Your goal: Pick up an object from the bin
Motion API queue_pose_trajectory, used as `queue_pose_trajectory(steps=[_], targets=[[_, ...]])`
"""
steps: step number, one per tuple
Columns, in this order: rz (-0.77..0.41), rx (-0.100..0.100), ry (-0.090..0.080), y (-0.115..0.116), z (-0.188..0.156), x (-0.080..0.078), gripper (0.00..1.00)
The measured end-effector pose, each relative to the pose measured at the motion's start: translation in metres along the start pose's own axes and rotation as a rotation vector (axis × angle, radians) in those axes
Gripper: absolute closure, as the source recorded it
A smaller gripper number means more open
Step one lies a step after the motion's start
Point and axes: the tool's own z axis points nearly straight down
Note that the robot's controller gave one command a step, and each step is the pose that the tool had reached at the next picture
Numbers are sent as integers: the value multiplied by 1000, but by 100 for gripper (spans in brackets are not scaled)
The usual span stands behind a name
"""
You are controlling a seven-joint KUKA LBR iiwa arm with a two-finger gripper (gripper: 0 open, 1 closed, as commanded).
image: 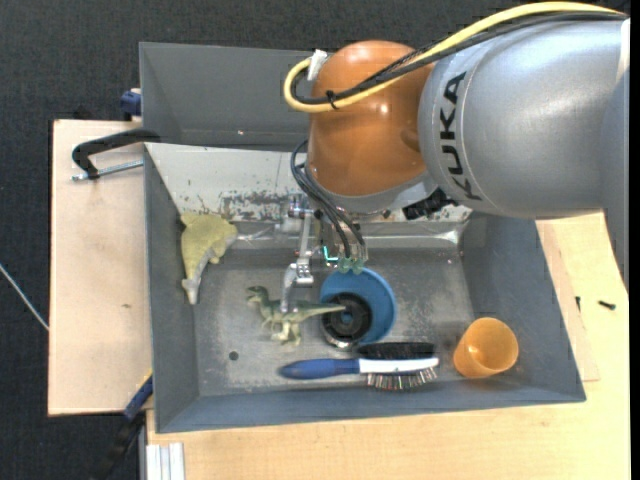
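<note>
One small green toy dinosaur (283, 320) lies just beneath the gripper (297, 286), its body stretching toward the blue cup (356, 306). I cannot tell how the jaws stand.

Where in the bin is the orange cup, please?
In the camera view, the orange cup sits at the lower right of the bin, just beside the bristle end of the blue-handled brush.

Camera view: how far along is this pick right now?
Done: nothing is out; the pale yellow dinosaur, blue-handled brush and orange cup lie on the bin floor. In hand: the gripper is low mid-bin, over the small green dinosaur beside the blue cup. Left: grasp one thing and lift it clear.
</note>
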Motion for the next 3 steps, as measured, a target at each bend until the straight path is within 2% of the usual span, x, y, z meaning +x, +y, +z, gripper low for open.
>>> queue_pose_trajectory(steps=[1,2,3], targets=[[-42,-2,-13,-42,139,-4,0],[-41,-2,-17,-42,140,-4,100],[-48,-2,-20,-58,-51,14,100]])
